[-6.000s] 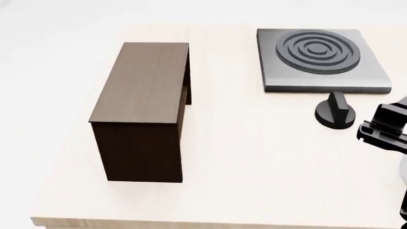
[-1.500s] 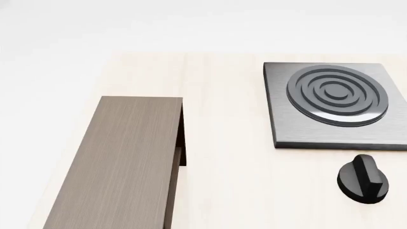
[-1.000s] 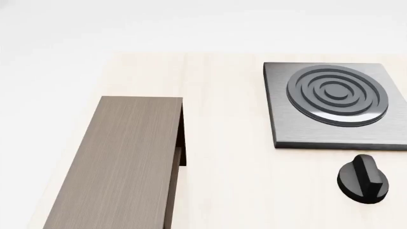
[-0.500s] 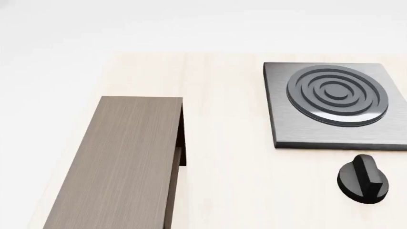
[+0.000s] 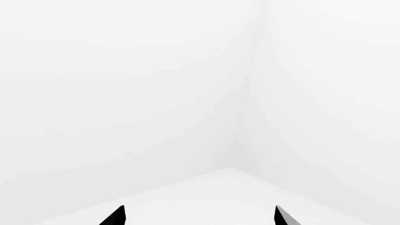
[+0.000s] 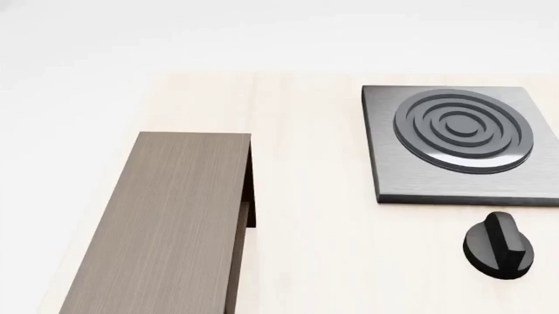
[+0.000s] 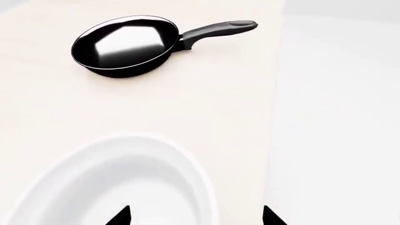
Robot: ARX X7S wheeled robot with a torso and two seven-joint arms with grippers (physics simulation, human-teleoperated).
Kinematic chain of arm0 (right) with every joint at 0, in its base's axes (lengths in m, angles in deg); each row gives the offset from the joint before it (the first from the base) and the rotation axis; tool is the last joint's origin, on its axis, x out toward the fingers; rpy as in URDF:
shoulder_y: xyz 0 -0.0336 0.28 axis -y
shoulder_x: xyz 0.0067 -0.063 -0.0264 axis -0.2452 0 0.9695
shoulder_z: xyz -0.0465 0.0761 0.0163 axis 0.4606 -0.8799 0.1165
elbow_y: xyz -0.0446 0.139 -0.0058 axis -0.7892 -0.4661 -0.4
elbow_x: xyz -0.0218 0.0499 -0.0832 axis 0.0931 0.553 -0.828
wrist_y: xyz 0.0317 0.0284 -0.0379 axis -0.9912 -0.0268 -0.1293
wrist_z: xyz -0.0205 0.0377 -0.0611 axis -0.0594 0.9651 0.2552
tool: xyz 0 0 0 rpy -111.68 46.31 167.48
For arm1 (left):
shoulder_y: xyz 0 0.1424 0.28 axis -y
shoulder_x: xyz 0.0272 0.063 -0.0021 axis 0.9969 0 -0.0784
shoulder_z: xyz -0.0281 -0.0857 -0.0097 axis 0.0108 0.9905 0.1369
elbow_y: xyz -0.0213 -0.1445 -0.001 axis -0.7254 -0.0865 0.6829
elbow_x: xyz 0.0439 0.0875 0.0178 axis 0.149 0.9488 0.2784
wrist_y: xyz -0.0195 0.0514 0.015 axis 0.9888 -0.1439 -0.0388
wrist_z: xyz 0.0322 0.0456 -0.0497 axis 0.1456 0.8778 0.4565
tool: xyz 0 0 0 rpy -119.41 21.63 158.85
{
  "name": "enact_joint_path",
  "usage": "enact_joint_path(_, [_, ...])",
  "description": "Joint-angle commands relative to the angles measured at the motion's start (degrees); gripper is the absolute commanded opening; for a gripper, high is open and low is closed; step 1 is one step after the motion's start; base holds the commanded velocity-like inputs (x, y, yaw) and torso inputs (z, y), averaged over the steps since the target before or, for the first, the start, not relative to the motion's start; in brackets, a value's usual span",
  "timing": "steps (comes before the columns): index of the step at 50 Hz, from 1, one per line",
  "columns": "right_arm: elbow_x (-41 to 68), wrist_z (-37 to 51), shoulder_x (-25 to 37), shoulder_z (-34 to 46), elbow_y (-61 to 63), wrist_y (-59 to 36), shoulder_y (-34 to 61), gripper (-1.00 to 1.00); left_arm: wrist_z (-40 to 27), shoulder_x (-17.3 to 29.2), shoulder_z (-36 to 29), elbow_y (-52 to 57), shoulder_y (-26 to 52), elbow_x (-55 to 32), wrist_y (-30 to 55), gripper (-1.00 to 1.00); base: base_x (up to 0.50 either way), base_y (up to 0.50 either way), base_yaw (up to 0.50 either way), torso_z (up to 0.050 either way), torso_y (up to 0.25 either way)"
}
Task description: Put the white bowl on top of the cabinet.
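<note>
The white bowl [image 7: 119,183] shows only in the right wrist view. It is smooth, shiny and round, and it sits on the pale wooden tabletop [image 7: 187,93], right under the right pincer [image 7: 195,216]. Only two black pointy tips of that pincer show, spread wide apart. One tip is over the bowl and one is past its rim. Farther along the tabletop sits a shiny black frying pan [image 7: 123,45] with a long dark handle.

In the head view, the cabinet [image 6: 162,222] is a long box of brown wood with fine lines and a flat bare top. Well to its side lies a flat square grey stove plate [image 6: 459,144] with round rings, and near that a black knob [image 6: 498,254].

The left pincer [image 5: 198,216] shows two black tips spread wide, with only plain white behind them.
</note>
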Motion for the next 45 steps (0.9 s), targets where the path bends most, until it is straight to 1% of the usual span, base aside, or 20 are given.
enact_joint_path(1, [-0.18,-0.43,0.42,0.32,-5.0,2.83,0.25,1.0,-0.02,0.06,-0.31,-0.51,-0.1,0.04,-0.51,1.0,0.0,0.0,0.0,0.0,0.0])
enact_joint_path(22, [-1.12,-0.08,1.34,1.74,-12.31,6.77,1.63,1.0,-0.27,0.28,-0.65,-0.7,-0.1,-0.16,-0.64,1.0,0.0,0.0,0.0,0.0,0.0])
enact_joint_path(45, [-1.34,0.49,2.73,0.29,-22.73,11.35,3.03,1.0,-0.63,0.5,-0.85,-0.51,-0.25,-0.52,-0.55,1.0,0.0,0.0,0.0,0.0,0.0])
